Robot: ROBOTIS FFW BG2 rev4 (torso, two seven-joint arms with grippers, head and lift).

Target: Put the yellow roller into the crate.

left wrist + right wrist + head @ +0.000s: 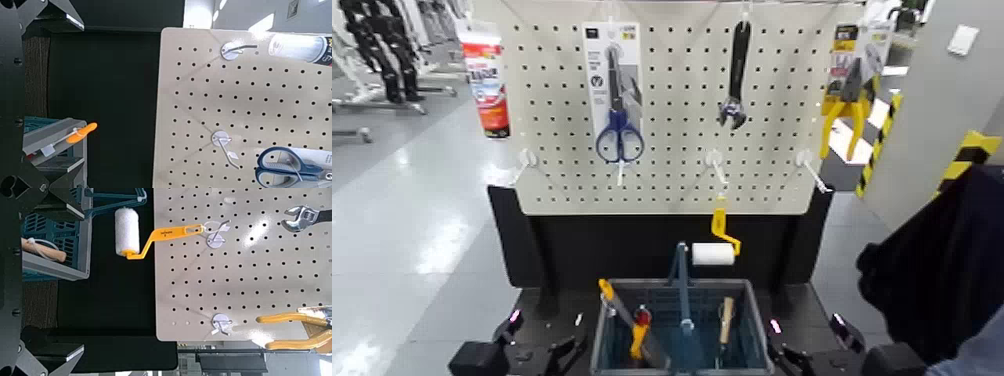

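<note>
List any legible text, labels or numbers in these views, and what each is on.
None reads.
Scissors pack card: print too small.
Pliers pack card: yellow label, blurred.
Red-and-white tube beside the pegboard: lettering blurred.
Yellow roller, wrench, crate: no visible markings.

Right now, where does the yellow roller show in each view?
Head view: the roller hangs from a pegboard hook, just above the crate.
Left wrist view: not in it.
Right wrist view: roller on its hook, sleeve beside the crate.
Shared landmark: the pegboard, also in the left wrist view.
</note>
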